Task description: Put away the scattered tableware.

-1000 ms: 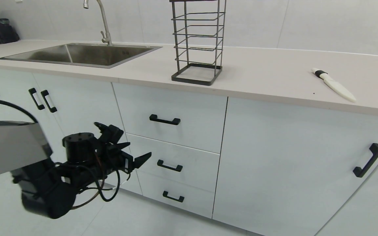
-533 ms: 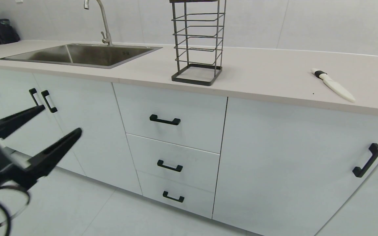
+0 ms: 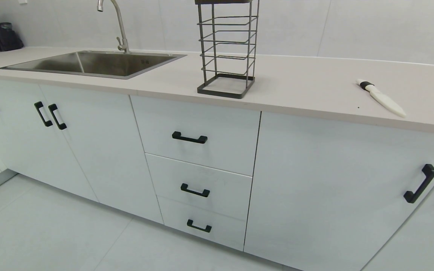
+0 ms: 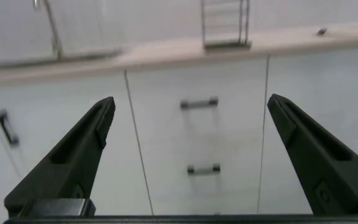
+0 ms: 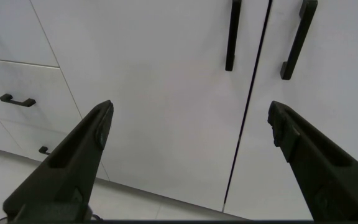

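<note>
Observer: Target entry. The white knife (image 3: 382, 98) lies flat on the countertop (image 3: 307, 86), on the robot's right and well apart from the wire rack (image 3: 227, 49). Its long axis runs diagonally, with the black-banded end toward the wall and the pale tip toward the counter's front edge.

Checker: Jaw state?

Observer: On the left gripper (image 4: 190, 102) the jaws stand wide apart and hold nothing. It faces the drawer fronts (image 4: 197, 143) from below counter level. On the right gripper (image 5: 190, 107) the jaws are likewise wide apart and empty. It faces the cabinet doors (image 5: 154, 93) with their vertical black handles (image 5: 231, 34).

Checker: Nearer arm?

Observer: Judged right, since those doors appear to sit under the knife's end of the counter. The knife lies above its jaws, so the arm would need to rise, then turn so the jaws straddle the diagonal crosswise.
</note>
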Controlling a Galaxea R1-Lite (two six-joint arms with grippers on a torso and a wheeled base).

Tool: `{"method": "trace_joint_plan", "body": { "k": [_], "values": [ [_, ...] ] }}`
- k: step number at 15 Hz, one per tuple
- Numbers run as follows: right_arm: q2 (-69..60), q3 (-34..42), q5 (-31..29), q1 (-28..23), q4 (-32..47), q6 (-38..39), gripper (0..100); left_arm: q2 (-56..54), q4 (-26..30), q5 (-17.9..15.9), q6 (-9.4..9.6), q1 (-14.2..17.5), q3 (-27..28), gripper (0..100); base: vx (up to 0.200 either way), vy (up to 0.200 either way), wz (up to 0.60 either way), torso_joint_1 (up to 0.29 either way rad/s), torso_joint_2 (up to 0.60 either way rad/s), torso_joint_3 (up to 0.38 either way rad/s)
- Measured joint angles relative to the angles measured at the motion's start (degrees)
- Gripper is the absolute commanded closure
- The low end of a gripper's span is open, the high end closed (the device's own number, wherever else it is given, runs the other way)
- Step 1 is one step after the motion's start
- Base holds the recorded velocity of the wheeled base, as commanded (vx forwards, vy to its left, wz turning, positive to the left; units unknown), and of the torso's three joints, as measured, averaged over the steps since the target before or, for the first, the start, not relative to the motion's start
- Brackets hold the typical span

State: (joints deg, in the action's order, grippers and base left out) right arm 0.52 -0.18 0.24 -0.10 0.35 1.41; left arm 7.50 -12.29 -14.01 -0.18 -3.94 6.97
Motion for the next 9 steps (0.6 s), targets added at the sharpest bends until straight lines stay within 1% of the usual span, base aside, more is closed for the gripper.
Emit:
{"method": "trace_joint_plan", "body": {
  "k": [1,2,3,4,5,6,7,8,9],
  "values": [
    [0.0,0.0,0.0,0.0,0.0,0.0,0,-1.7,4.7,0.5,-0.35,1.1,-3.2,0,0.000,0.000,0.00,0.000,0.00,0.000],
    [0.0,0.0,0.0,0.0,0.0,0.0,0,-3.6,10.9,1.2,-0.71,2.3,-5.2,0,0.000,0.000,0.00,0.000,0.00,0.000],
    [0.0,0.0,0.0,0.0,0.0,-0.1,0,-5.0,12.1,2.6,-0.88,3.0,-5.7,0,0.000,0.000,0.00,0.000,0.00,0.000],
    [0.0,0.0,-0.1,0.0,0.0,0.0,0,-6.0,11.2,5.5,-0.88,3.5,-6.0,0,0.000,0.000,0.00,0.000,0.00,0.000],
    [0.0,0.0,-0.1,0.0,0.0,0.0,0,-6.6,10.3,6.6,-0.83,3.8,-6.2,0,0.000,0.000,-0.60,0.012,-0.01,-0.002],
    [0.0,0.0,-0.1,0.0,0.0,0.0,0,-7.1,10.1,6.6,-0.82,4.0,-6.4,0,0.000,0.000,-0.60,0.002,0.00,-0.002],
    [0.0,0.0,-0.1,0.0,0.1,-0.1,0,-7.4,10.0,5.6,-0.99,4.0,-6.4,0,0.000,0.000,-0.60,0.002,0.01,-0.007],
    [0.0,0.0,-0.1,0.0,0.1,-0.1,0,-7.5,10.0,3.0,-1.07,4.0,-6.5,0,0.000,0.000,0.00,0.000,0.00,0.000],
    [0.0,0.0,-0.1,0.0,0.1,-0.1,0,-7.6,10.0,1.8,-1.07,4.0,-6.5,0,0.000,0.000,0.00,0.000,0.00,0.000]
  ]
}}
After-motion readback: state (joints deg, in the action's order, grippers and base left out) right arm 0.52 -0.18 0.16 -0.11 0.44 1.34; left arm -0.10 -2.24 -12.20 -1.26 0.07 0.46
